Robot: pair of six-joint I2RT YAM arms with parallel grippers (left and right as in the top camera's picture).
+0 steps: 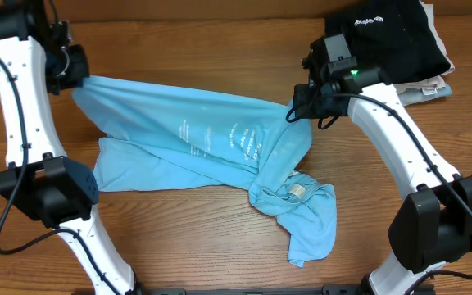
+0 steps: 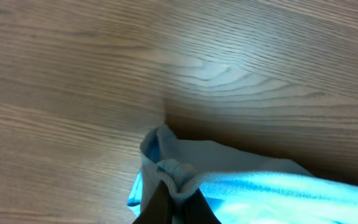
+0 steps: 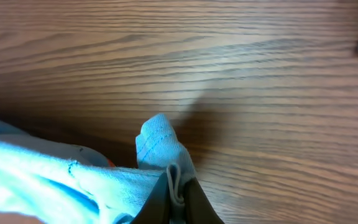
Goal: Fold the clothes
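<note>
The sky-blue T-shirt [image 1: 211, 143] with white print is stretched between my two grippers and hangs twisted onto the table, with a bunch and a label at the lower right. My left gripper [image 1: 79, 80] is shut on its far left corner; the left wrist view shows the fingers [image 2: 178, 198] pinching a rolled hem of the shirt [image 2: 266, 190]. My right gripper [image 1: 295, 111] is shut on the shirt's right edge; the right wrist view shows the fingers [image 3: 178, 198] pinching a folded edge of the shirt [image 3: 61, 180].
A black garment with a small white logo [image 1: 388, 41] lies at the back right on a stack of folded beige and grey-blue clothes [image 1: 426, 88]. The wooden table [image 1: 187, 238] runs under everything.
</note>
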